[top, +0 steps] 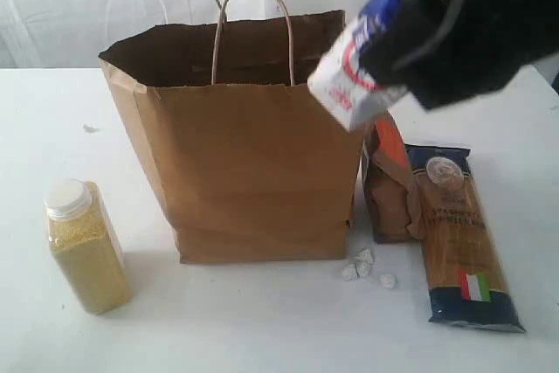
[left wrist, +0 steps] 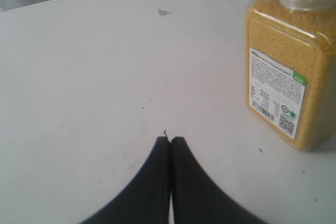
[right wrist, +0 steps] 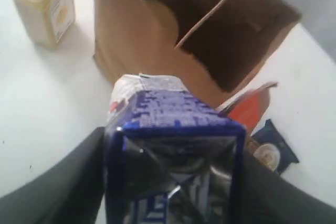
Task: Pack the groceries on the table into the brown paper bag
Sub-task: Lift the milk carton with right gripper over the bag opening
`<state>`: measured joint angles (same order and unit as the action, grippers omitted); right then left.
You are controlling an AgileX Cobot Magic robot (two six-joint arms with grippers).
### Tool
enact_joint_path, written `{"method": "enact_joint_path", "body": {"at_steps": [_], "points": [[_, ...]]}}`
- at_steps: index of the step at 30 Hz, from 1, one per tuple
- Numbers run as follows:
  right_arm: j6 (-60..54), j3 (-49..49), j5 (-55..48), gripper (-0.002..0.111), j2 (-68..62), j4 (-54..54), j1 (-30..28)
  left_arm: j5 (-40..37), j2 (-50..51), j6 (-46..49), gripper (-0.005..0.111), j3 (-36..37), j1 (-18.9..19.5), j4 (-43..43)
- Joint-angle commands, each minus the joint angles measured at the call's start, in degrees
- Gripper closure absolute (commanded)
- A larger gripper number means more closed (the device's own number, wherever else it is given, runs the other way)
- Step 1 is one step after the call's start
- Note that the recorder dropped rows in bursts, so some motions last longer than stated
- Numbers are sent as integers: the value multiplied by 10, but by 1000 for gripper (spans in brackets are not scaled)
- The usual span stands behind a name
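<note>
At the upper right corner of the brown paper bag [top: 253, 163], as the exterior view shows it, we see the right pincer [top: 437, 32] pinching the small blue-white carton [top: 358, 58] between its black fingers [right wrist: 63, 187]. The carton is lifted clear of the desk [top: 262, 329] and tilted, with its lower end near the bag's rim; we cannot tell whether it is over the mouth or just outside it. Its white face carries red and blue print that is too blurred for us to read. The bag stands upright and open, its cord handles [top: 253, 32] raised. To the left of the bag the yellow-grain bottle [top: 85, 246] stands upright with its white cap on. In the left wrist view its white label shows fine print, a barcode, a small green patch and round marks, none of it legible. Near that bottle the left pincer [left wrist: 170, 148] is above bare desk with its two tips pressed together on nothing. To the right of the bag the brown pouch [top: 390, 185] with its orange label stands just beside the bag's wall. Beyond it the spaghetti pack [top: 463, 233] lies flat, dark blue at its ends, with a round emblem and an Italian tricolour; its lettering is too faint to make out. A few small white lumps [top: 362, 268] lie just in front of the bag's lower right corner.
</note>
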<state>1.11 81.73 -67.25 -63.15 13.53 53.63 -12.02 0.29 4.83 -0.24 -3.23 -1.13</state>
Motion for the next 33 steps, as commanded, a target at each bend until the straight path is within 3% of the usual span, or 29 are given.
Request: {"method": "enact_joint_path", "body": {"at_steps": [1,10,18,33], "points": [[16,72,0,108,-36,25,-10,0,-3,0,107,2,2,6],[13,172,-21,108,-151,49,-90,0,-3,0,107,2,2,6],[-11,185,-19,108,-223,4,-129,0,-3,0,107,2,2,6],[-26,228,-3,108,-295,-6,-137,0,-3,0,107,2,2,6]]}}
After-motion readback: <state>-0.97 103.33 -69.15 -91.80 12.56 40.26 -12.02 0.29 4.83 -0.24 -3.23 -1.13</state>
